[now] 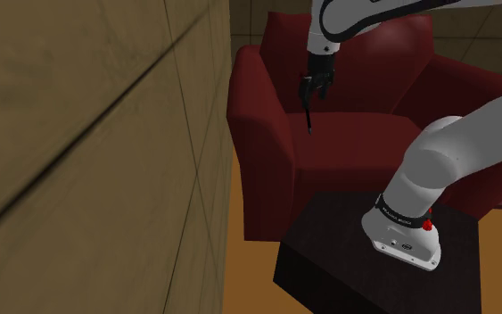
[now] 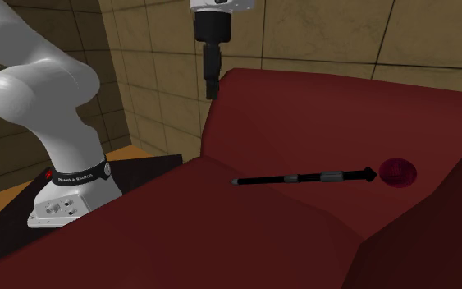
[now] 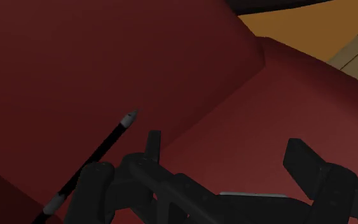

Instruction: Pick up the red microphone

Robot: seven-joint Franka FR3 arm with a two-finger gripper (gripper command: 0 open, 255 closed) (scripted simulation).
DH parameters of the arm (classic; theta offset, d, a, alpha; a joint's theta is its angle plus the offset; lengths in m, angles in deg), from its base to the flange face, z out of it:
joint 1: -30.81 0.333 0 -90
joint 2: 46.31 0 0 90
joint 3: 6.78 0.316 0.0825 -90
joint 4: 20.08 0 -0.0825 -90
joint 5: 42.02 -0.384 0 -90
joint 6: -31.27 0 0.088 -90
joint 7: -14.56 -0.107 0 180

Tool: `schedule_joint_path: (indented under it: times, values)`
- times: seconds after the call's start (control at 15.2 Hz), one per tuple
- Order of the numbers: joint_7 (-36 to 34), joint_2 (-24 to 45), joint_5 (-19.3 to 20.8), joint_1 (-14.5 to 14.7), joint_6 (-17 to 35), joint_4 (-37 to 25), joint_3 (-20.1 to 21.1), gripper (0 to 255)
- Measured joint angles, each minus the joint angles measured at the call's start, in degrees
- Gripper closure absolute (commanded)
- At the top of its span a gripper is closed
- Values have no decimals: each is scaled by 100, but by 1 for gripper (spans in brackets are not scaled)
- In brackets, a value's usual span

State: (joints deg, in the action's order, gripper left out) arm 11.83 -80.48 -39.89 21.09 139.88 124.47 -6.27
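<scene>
The microphone (image 2: 319,176) slants up over the seat of a dark red armchair (image 2: 286,246). It has a thin black handle and a dark red ball head (image 2: 399,172). My gripper (image 2: 212,92) hangs open above the seat, clear of the microphone, nearer the handle's pointed tail than the head. In the wrist view the handle (image 3: 101,149) runs slantwise past one black finger (image 3: 153,145), outside the gap of the gripper (image 3: 228,153). In the shoulder view the gripper (image 1: 315,89) hovers over the armchair (image 1: 258,134), with the handle (image 1: 308,120) a thin dark line just below it.
The armchair's arms and backrest (image 1: 400,62) rise around the seat. A tan panelled wall (image 1: 79,134) stands close on the shoulder view's left. The dark stand (image 1: 329,259) sits in front of the chair on an orange floor (image 1: 249,276).
</scene>
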Motion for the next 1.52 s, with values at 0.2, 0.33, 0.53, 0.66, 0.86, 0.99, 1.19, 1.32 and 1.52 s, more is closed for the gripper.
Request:
schedule_joint_path:
  times: [0.2, 0.33, 0.53, 0.66, 0.86, 0.99, 1.19, 1.32, 1.52]
  values:
    - [-376, 396, 50, -241, 729, 48, -64, 0]
    - [-583, 624, 105, -422, 1213, 111, -144, 0]
    - [-909, 1063, 172, -677, 1830, 0, -258, 0]
    - [-1142, 1362, 208, -836, 2252, -73, -328, 0]
    - [-1503, 1735, 254, -1060, 2839, -146, -429, 0]
    - [-1749, 2029, 276, -1199, 3210, -257, -495, 0]
    - [-2037, 2407, 300, -1365, 3738, -335, -592, 0]
    - [-2075, 2513, 308, -1396, 3935, -281, -616, 0]
    - [-2104, 2665, 319, -1407, 4199, -180, -624, 0]
